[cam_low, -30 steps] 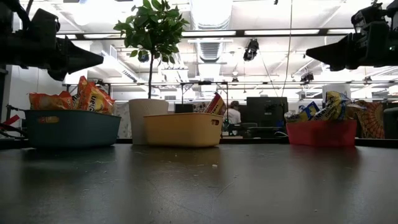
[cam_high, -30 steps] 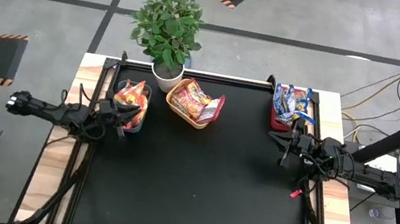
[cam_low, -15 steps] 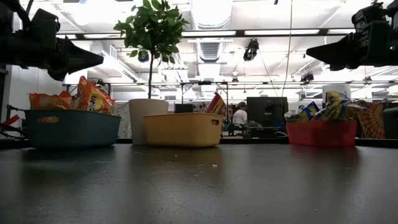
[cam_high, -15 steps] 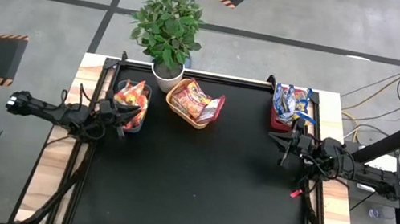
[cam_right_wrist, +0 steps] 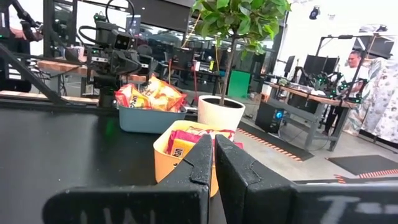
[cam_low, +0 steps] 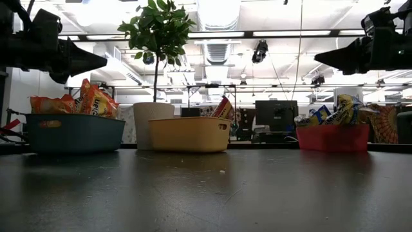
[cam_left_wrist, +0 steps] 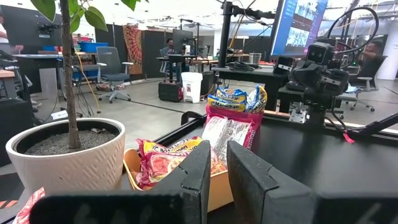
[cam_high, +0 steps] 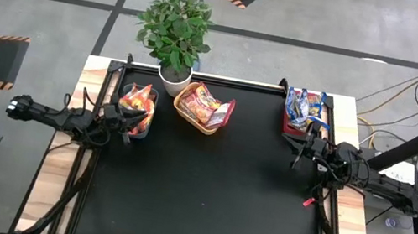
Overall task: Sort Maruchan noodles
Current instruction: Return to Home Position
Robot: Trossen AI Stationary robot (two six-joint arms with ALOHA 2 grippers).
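Note:
The noodle packets lie in three bins along the table's far edge. Orange packets (cam_high: 137, 98) fill a dark teal bin (cam_low: 74, 132). Pinkish-red packets (cam_high: 203, 103) sit in an orange bin (cam_low: 190, 134). Blue-and-yellow packets (cam_high: 306, 104) stand in a red bin (cam_low: 331, 136). My left gripper (cam_high: 132, 128) hovers above the table just on the near side of the teal bin, its fingers (cam_left_wrist: 205, 168) shut and holding nothing. My right gripper (cam_high: 294, 155) hovers near the table's right edge, on the near side of the red bin, shut and holding nothing (cam_right_wrist: 213, 142).
A potted plant (cam_high: 176, 22) in a white pot (cam_high: 175, 77) stands at the far edge between the teal and orange bins. The black mat (cam_high: 205, 193) stretches bare from the bins to the near edge. Wooden table strips and frame rails run along both sides.
My right gripper has edged slightly toward the table's left, staying shut. The bins and packets have kept still. A person in the room behind has moved out of sight.

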